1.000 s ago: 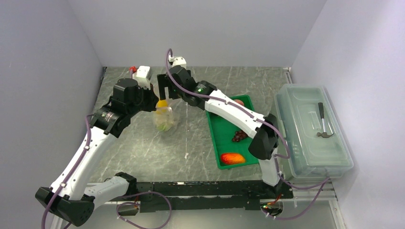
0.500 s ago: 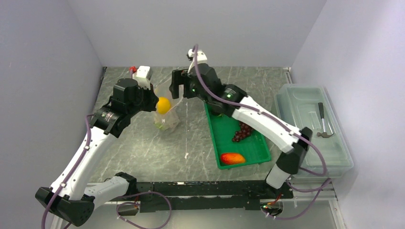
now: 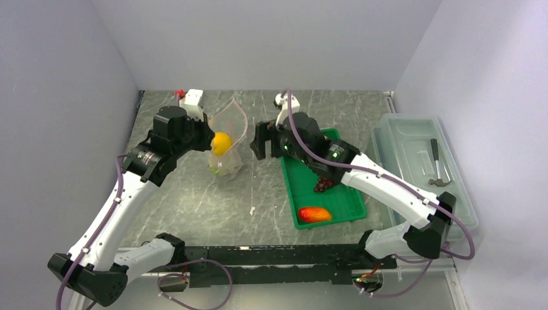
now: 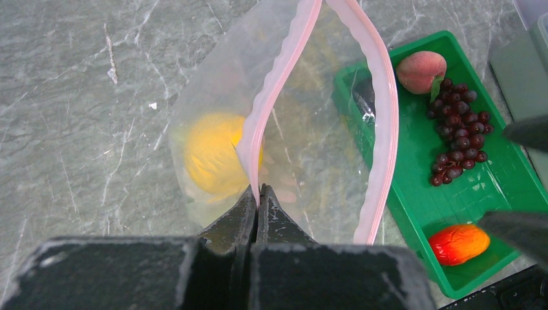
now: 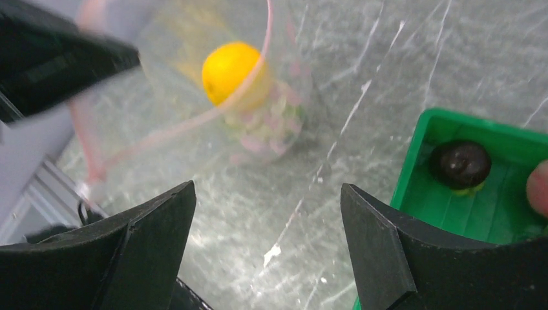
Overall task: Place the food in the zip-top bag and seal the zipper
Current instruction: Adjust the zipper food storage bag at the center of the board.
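Since a second ago the right gripper (image 3: 260,141) has drawn back from the mouth of the zip-top bag (image 3: 236,124) to the far-left edge of the green tray (image 3: 292,175), and the lemon (image 3: 221,143) it carried is now inside the bag. Only the left wrist view shows the pinch itself: the left gripper (image 4: 257,195) has its jaws closed tight on the near side of the pink zipper (image 4: 386,116), whose two sides gape apart in a long loop. That view also takes in the grape bunch (image 4: 459,129), a peach (image 4: 420,70) and the red-orange oblong fruit (image 4: 459,243) in the tray. The right wrist view adds a small dark round fruit (image 5: 460,163) at the tray's corner, and shows its own jaws spread wide and empty, the bag lying ahead of them and apart. The bag is clear and crinkled, standing upright on the table, with the lemon resting on the pale lettuce (image 3: 222,170) at its bottom. From above, a hammer (image 3: 438,168) lies on the lid of a clear box (image 3: 420,221) at the right.
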